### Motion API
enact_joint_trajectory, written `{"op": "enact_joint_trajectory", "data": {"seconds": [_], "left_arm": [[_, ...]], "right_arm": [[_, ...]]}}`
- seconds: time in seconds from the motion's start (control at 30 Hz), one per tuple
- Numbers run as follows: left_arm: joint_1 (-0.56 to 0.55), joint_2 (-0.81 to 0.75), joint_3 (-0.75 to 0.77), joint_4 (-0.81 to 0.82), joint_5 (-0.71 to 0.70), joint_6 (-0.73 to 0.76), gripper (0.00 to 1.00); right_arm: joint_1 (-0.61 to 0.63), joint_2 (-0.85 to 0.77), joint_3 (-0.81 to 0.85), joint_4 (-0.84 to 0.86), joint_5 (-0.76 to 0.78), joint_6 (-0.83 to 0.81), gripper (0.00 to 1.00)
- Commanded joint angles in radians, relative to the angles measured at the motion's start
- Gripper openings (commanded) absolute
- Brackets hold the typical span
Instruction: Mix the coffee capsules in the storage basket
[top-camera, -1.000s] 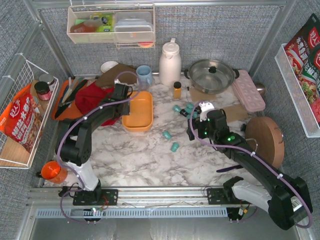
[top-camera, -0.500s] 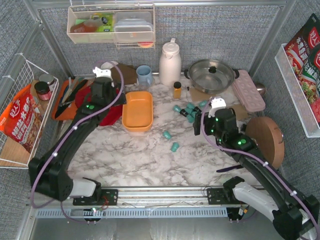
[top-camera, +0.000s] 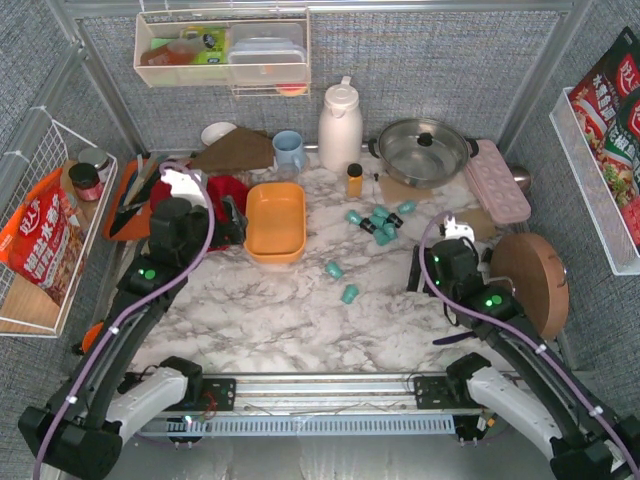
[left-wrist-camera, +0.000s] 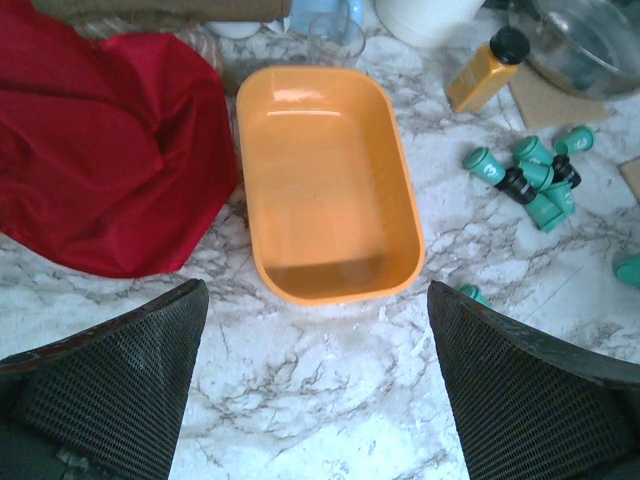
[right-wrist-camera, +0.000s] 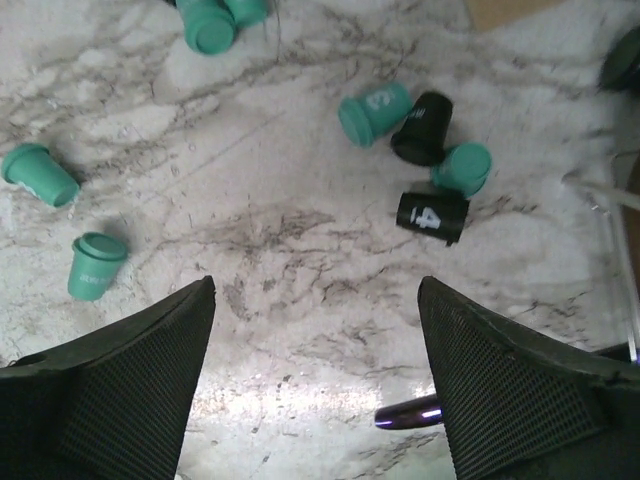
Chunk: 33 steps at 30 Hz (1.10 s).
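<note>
Capsules (right-wrist-camera: 375, 112) lie loose on the desk (top-camera: 300, 310) near a bottle (top-camera: 354, 180); a red cloth (left-wrist-camera: 100, 170) lies beside the basket (left-wrist-camera: 325, 180); we hold both jaws wide.

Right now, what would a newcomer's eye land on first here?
The orange storage basket sits empty mid-table, a crumpled red cloth on its left. The coffee capsules, teal and black, lie scattered on the marble to its right. The left fingers and right fingers are spread open, holding nothing.
</note>
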Motion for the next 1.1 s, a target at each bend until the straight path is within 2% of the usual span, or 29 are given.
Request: {"op": "enact_joint_trajectory", "data": {"seconds": [0.0, 0.13, 0.23, 0.53, 0.6, 0.83, 1.07], "left_arm": [[0.001, -0.052, -0.065, 0.057, 0.026, 0.007, 0.99], [0.001, -0.082, -0.080, 0.060, -0.001, 0.026, 0.99], [0.002, -0.107, -0.095, 0.063, -0.045, 0.025, 0.99], [0.004, -0.183, -0.120, 0.076, -0.087, 0.023, 0.99], [0.007, -0.198, -0.129, 0.084, -0.094, 0.026, 0.99], [0.017, -0.218, -0.136, 0.096, -0.092, 0.026, 0.99], [0.020, -0.208, -0.136, 0.094, -0.077, 0.023, 0.99]], "right_arm": [[0.001, 0.058, -0.041, 0.053, -0.091, 0.065, 0.86], [0.016, 0.173, -0.039, 0.148, -0.212, 0.094, 0.81], [0.060, 0.270, -0.016, 0.182, -0.210, 0.159, 0.77], [0.268, 0.488, 0.018, 0.284, -0.008, 0.356, 0.76], [0.300, 0.511, 0.029, 0.281, 0.027, 0.392, 0.72], [0.449, 0.579, 0.085, 0.194, 0.213, 0.589, 0.71], [0.497, 0.697, 0.138, 0.184, 0.229, 0.692, 0.69]]}}
